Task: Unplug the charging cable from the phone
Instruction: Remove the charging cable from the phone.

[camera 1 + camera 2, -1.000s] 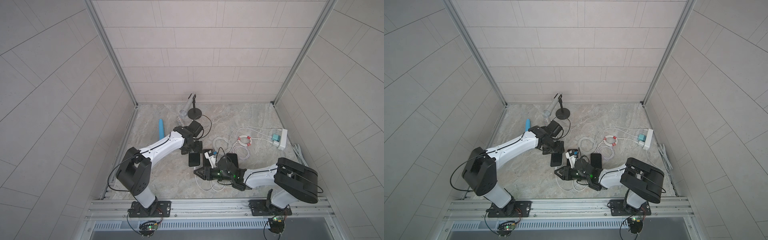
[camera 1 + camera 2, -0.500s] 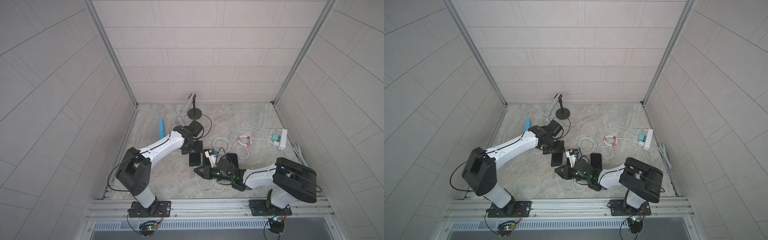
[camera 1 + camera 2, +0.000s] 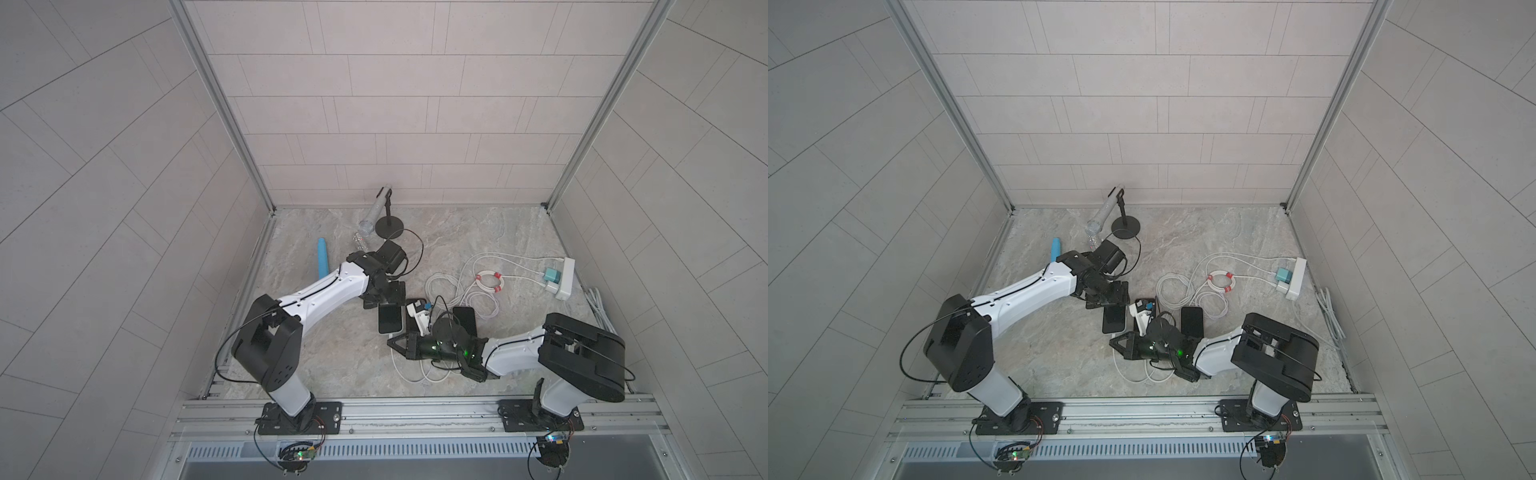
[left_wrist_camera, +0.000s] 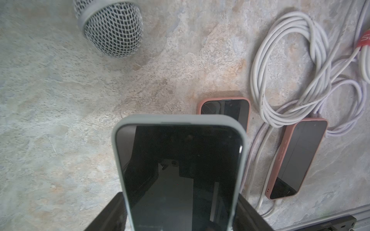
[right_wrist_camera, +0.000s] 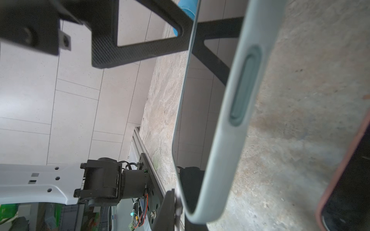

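You've got the marble tabletop (image 3: pixel 332 365) under everything, with both arms reaching in toward its middle. Your left arm (image 3: pixel 324 291) stretches in from the left side and your right arm (image 3: pixel 515 353) lies low across the front.

Between them, the phone (image 3: pixel 390 318) in its grey-green case lies screen up, long axis running away from the rail, in both top views (image 3: pixel 1114 319). The left gripper (image 3: pixel 386 300) is at the far end of it. In the left wrist view, the phone (image 4: pixel 180 170) fills the space between the black fingers (image 4: pixel 108 216), so that gripper is clamped across the case.

The right gripper (image 3: pixel 395 341) is at the near end, tip right against the phone's bottom edge. In the right wrist view, its fingers (image 5: pixel 166 212) are drawn almost together beside the case's corner (image 5: pixel 230 120). There's a pale sliver pinched between them, just where the charging cable (image 3: pixel 409 380) meets the phone. From there, the cable loops across the table toward the rail.

Two pink-cased phones (image 4: pixel 296 160) lie just beside the held one on the right. There are coils of white cord (image 3: pixel 457 286) beyond them and a power strip (image 3: pixel 566 278) well apart. At the back are a microphone (image 3: pixel 374 214) and a blue cylinder (image 3: pixel 322 257).
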{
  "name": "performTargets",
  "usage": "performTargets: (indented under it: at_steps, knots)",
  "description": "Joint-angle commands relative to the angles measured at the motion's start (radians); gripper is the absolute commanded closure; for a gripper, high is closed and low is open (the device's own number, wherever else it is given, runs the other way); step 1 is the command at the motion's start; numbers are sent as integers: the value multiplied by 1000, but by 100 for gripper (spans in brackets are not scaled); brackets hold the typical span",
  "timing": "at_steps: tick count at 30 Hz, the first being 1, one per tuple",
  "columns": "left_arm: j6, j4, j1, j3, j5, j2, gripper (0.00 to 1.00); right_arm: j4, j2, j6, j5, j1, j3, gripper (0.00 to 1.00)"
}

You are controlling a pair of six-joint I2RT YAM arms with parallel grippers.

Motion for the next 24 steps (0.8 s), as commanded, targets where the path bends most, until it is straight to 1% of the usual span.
performTargets:
  at_steps: [1, 5, 10, 17, 24]
  knots:
    - [-8, -1, 3, 26, 13, -33, 100, 35, 12, -4, -8, 6, 12, 93]
    - [-6, 3, 3, 23, -1, -33, 100, 50, 16, 1, -13, 6, 10, 98]
    - [-4, 3, 3, 20, -31, -32, 100, 58, 18, 4, -14, 6, 6, 100]
    - [-8, 17, 5, 20, -78, -32, 100, 65, 23, 9, -22, 6, 6, 100]
    - [-12, 18, 9, 50, -145, -15, 100, 75, 38, 15, -31, 7, 10, 100]
